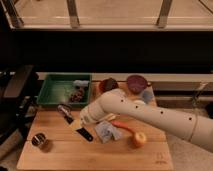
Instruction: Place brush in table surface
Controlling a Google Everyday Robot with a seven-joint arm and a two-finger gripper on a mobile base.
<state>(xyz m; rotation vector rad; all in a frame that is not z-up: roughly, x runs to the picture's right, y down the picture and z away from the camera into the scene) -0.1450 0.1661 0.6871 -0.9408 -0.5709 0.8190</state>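
While the white arm reaches across from the right, its gripper (82, 119) sits raised over the left-middle of the big light-wood plank board (60, 152), fingers pinched tight on the long slim black-handled brush (74, 122). That brush hangs slanted just in front of the green tray (47, 89), looks like it's held up above the wood.
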